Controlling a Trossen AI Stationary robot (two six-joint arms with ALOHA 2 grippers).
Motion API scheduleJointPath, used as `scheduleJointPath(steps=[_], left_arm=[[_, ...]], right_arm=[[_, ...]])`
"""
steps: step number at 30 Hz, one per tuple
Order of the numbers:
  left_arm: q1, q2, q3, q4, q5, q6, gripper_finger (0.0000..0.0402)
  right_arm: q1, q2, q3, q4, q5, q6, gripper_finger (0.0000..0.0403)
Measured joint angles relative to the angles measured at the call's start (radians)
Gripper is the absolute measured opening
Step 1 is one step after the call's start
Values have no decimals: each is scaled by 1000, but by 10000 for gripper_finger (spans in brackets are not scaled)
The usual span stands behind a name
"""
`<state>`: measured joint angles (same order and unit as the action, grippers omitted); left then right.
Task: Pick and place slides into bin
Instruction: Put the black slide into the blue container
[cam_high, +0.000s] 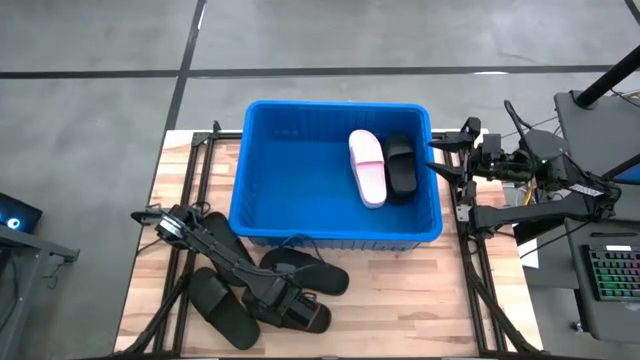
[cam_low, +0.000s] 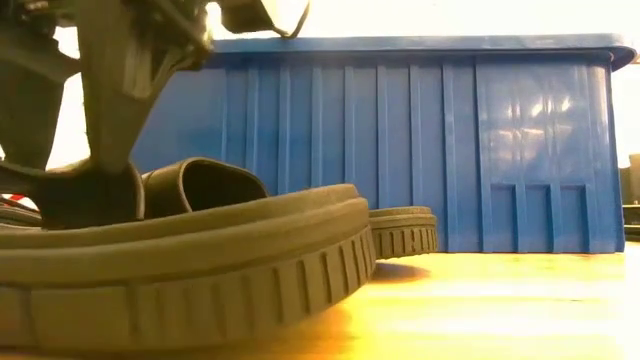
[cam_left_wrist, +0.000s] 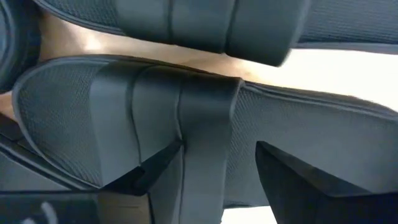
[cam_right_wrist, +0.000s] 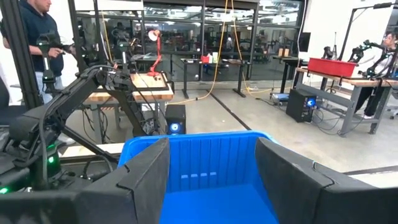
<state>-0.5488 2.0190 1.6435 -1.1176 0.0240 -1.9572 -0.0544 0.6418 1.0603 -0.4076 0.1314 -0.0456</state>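
Observation:
The blue bin (cam_high: 335, 105) stands mid-table. A pale pink slide (cam_high: 367, 168) and a black slide (cam_high: 401, 165) lie side by side on its floor at the right. Several black slides (cam_high: 225, 310) (cam_high: 305, 272) lie on the wood in front of the bin's left half. My left gripper (cam_high: 285, 300) points down, open, over one of them (cam_left_wrist: 68, 106), its fingers astride part of the wide strap (cam_left_wrist: 205, 118). My right gripper (cam_high: 440, 160) hangs open and level at the bin's right rim, facing across the bin (cam_right_wrist: 205, 155). My left gripper comes from above, pointing down at the black slide's strap. One finger (cam_left_wrist: 155, 177) lies at the strap's middle seam (cam_left_wrist: 180, 134). The other (cam_left_wrist: 298, 180) stands clear of the strap's edge, over the footbed. Whether the first finger touches the strap I cannot tell. The slide lies flat on the table.
In the low view a black slide's sole (cam_low: 180, 270) fills the near foreground, and another slide (cam_low: 400, 232) lies by the bin wall (cam_low: 450, 150). Bare wood (cam_high: 400, 300) shows at the near right. A keyboard (cam_high: 610, 275) sits off the right edge. A person (cam_right_wrist: 31, 25) stands in the room beyond.

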Motion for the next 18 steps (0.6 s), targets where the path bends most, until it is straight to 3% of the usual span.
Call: scheduleJointPath(steps=[18], left_arm=[[0,-3,-113,85,5,-15,187]], right_arm=[[0,0,0,0,0,0,226]])
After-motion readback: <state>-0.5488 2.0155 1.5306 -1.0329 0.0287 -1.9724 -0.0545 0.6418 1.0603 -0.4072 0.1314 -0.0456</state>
